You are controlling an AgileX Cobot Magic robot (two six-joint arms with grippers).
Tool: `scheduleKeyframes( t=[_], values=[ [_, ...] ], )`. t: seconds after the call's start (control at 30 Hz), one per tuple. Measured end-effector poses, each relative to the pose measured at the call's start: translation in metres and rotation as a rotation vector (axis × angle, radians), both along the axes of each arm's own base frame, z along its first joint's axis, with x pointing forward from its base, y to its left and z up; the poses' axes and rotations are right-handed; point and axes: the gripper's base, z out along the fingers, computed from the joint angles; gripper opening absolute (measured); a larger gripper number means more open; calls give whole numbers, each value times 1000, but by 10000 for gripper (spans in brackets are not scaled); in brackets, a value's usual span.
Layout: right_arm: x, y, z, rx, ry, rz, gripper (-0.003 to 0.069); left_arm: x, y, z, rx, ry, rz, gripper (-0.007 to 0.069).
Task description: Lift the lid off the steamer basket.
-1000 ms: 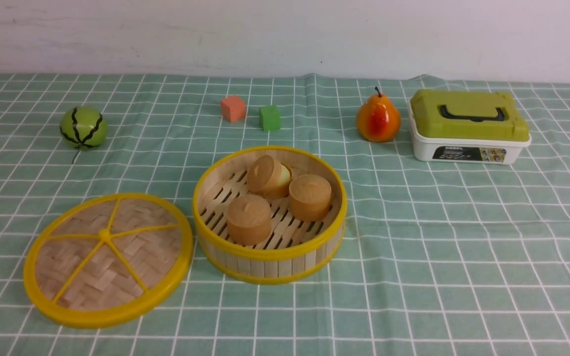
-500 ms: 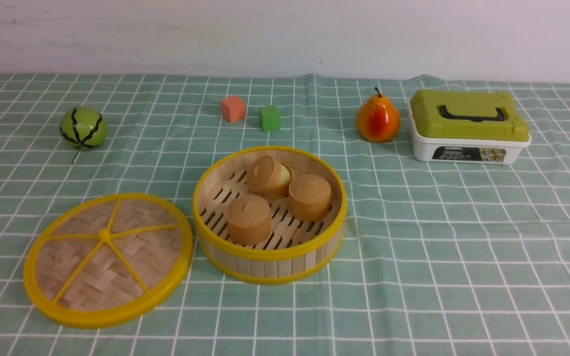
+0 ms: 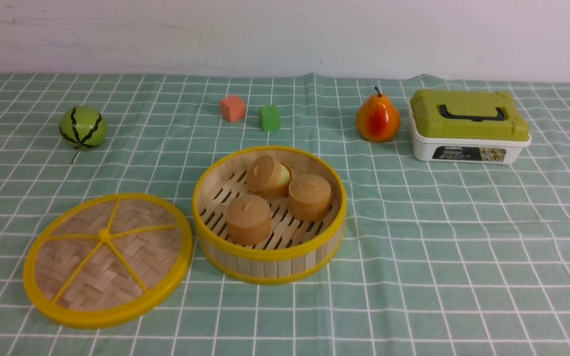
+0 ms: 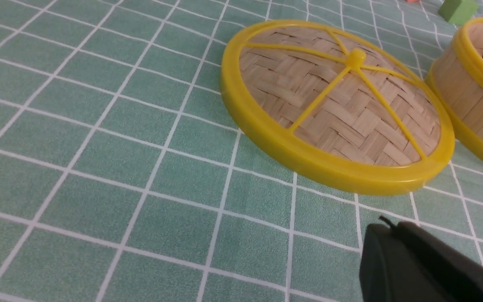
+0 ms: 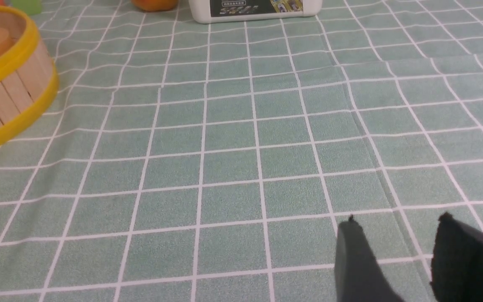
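The woven bamboo lid (image 3: 136,259) already lies off the steamer basket (image 3: 270,267), on the counter (image 3: 413,306) at its eight o'clock, my left pincer (image 4: 386,228) clenched on nothing and my right pincer (image 5: 396,220) agape, so I judge nothing remains.

1. The lid (image 3: 131,259) is showing tan woven bamboo, with yellow spokes, knob and rim.
2. The steamer basket (image 3: 277,266) is pairing pale wooden slats with yellow rims.
3. The three small lidded pots (image 3: 249,221) are showing plain light brown.
4. The watermelon (image 3: 82,127) is wearing dark wavy stripes over green.
5. The pear (image 3: 378,118) is blending orange and red.
6. The storage box (image 3: 468,128) is combining olive-green, white and black.
7. The tablecloth (image 3: 438,277) is displaying a white grid on muted green.
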Motion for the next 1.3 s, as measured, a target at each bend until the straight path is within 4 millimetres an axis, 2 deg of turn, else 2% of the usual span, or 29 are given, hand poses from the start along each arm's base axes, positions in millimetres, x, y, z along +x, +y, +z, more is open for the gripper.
scheduleKeyframes(
  t=[1.3],
  values=[
    [0, 0, 0, 0, 0, 0, 241, 0, 0, 0, 0, 0, 0, 24]
  ],
)
